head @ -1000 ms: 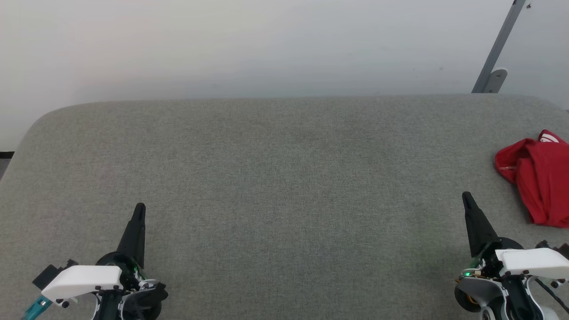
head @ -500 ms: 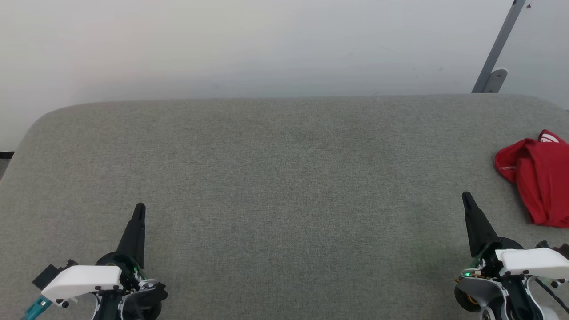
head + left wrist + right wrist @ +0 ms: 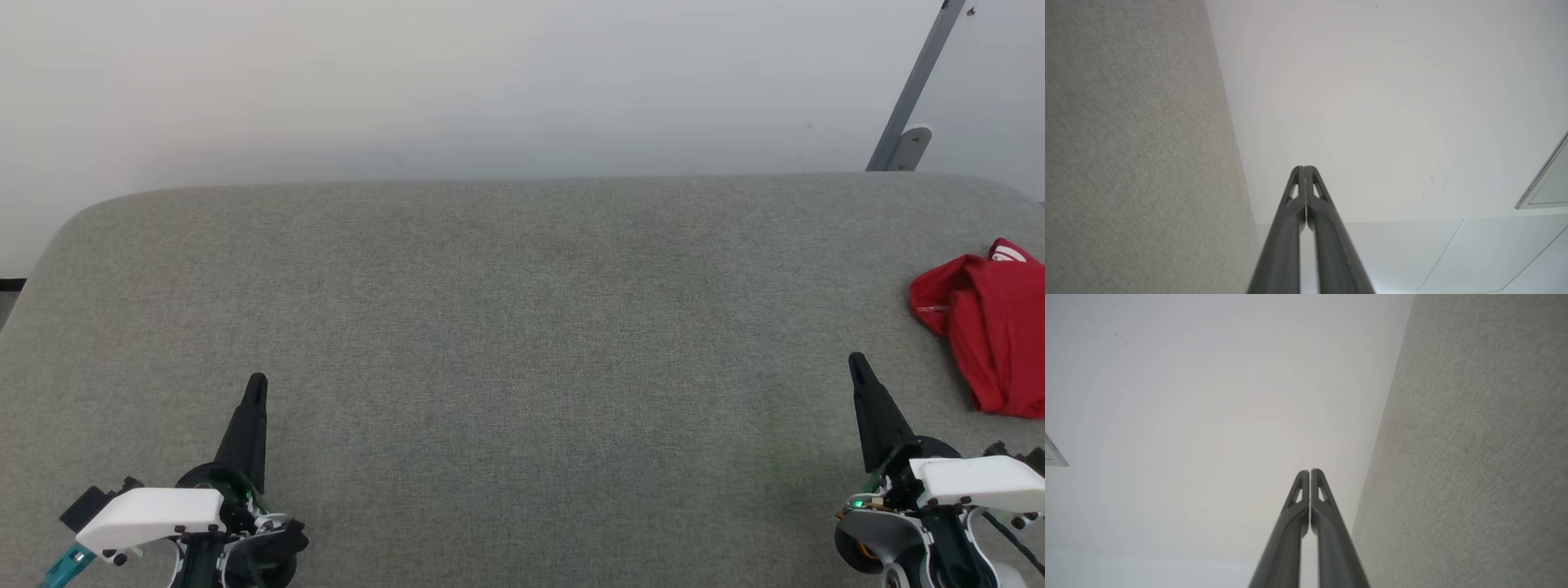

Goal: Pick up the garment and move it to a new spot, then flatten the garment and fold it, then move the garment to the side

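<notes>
The garment (image 3: 992, 327), a crumpled red T-shirt showing a patch of white trim at its top, lies at the right edge of the grey fabric-covered desk (image 3: 522, 327) (partly cut off by the head view's border). The right claw (image 3: 856, 362) sits near it without touching, fingers pressed together and empty. The left claw (image 3: 256, 382), well apart at the near left, is likewise pressed together, holding nothing.

No legible text, label or number anywhere, the crumpled garment (image 3: 992, 327) included.
</notes>
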Controlling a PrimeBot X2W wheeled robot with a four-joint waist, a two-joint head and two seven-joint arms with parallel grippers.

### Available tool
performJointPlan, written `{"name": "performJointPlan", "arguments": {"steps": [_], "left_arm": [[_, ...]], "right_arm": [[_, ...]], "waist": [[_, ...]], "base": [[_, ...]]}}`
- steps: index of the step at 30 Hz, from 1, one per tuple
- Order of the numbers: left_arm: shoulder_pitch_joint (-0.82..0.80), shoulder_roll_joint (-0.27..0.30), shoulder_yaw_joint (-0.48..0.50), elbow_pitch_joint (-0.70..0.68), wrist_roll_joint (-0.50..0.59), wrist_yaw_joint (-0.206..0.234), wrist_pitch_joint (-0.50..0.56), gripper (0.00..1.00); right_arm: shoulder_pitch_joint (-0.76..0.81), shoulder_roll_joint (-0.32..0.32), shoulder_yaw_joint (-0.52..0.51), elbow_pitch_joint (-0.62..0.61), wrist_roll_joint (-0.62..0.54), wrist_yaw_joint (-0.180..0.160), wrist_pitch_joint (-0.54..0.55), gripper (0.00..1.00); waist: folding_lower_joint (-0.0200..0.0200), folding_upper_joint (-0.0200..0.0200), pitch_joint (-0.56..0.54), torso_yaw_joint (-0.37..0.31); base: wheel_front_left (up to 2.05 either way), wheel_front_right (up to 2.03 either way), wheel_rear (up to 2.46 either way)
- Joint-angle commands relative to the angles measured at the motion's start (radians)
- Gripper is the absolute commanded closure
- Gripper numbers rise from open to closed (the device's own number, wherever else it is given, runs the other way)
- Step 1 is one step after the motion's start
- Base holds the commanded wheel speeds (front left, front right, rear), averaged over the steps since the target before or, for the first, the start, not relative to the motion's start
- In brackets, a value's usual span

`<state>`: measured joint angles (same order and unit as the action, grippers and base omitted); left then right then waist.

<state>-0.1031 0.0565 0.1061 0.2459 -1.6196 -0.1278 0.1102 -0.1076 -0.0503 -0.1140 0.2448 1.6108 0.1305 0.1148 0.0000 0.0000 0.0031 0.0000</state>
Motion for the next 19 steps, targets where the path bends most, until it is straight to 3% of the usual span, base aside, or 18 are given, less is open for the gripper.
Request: {"name": "performJointPlan", "arguments": {"steps": [1,19], "left_arm": [[-0.013,-0.003,0.003,0.000,0.003,-0.005,0.001,1.00],[-0.013,-0.003,0.005,0.000,0.005,-0.005,0.003,1.00]], "right_arm": [[-0.004,0.002,0.000,0.001,0.004,0.000,0.002,1.00],[-0.004,0.002,0.000,0.002,0.004,0.000,0.002,1.00]], "waist": [[0.0000,0.0000,0.000,0.000],[0.0000,0.0000,0.000,0.000]], "base": [[0.00,0.00,0.00],[0.00,0.00,0.00]]}}
